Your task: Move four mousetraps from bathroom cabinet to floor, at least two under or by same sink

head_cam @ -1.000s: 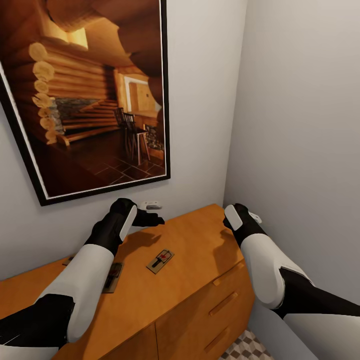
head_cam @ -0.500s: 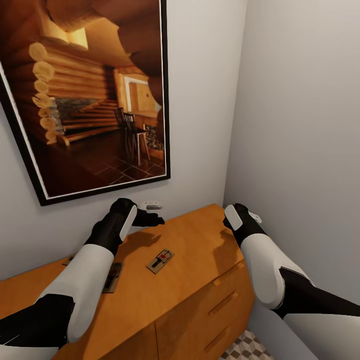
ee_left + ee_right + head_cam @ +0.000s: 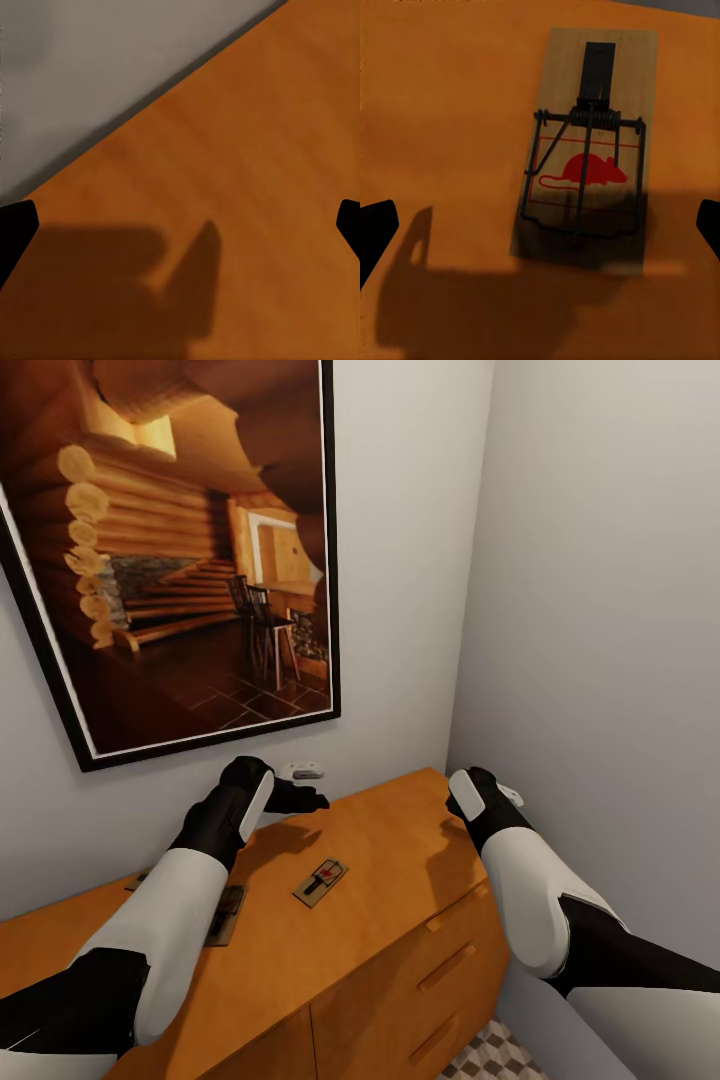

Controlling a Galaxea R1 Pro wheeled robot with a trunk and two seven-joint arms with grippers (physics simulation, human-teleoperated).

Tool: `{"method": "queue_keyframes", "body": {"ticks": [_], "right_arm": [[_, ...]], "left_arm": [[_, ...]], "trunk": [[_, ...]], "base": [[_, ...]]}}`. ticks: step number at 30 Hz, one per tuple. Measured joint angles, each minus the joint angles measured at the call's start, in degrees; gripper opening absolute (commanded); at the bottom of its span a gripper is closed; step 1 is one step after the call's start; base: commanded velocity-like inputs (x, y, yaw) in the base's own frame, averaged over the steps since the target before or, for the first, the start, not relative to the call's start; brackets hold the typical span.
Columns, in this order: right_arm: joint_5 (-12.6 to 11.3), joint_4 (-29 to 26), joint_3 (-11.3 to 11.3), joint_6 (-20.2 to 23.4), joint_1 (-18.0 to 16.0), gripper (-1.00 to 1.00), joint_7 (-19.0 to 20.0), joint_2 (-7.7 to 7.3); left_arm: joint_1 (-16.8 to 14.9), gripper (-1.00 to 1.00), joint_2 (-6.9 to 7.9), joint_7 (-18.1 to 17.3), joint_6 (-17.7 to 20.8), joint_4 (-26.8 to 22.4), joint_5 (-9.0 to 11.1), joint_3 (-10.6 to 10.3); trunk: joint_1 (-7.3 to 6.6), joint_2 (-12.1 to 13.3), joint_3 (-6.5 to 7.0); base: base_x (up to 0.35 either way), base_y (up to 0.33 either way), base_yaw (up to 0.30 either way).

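Observation:
The orange-brown cabinet (image 3: 390,860) stands against the wall, its flat top under both arms. One mousetrap (image 3: 321,882) lies in the middle of the top. A second mousetrap (image 3: 228,913) shows partly behind my left forearm, and the corner of a third (image 3: 135,881) peeks out further left. In the right wrist view another mousetrap (image 3: 585,172), pale wood with a red mouse print and a wire spring, lies just below my open right gripper (image 3: 540,225). My left gripper (image 3: 305,798) hovers open over bare cabinet top (image 3: 247,187) near the wall.
A large framed picture (image 3: 170,550) of a log cabin interior hangs above the cabinet. A grey side wall (image 3: 600,660) closes the corner on the right. Drawer fronts with bar handles (image 3: 447,967) face me, and a patch of patterned floor tile (image 3: 495,1055) shows below.

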Motion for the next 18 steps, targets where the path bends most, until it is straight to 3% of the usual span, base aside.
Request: {"method": "queue_keyframes", "body": {"ticks": [18], "right_arm": [[0.02, 1.43, -0.05, -1.17, 0.0, 1.0, 1.24, -0.37]], "left_arm": [[0.0, 1.0, 0.04, -0.01, 0.0, -0.06, -0.05, 0.0]], "trunk": [[0.0, 0.0, 0.0]], "base": [[0.0, 0.0, 0.0]]}}
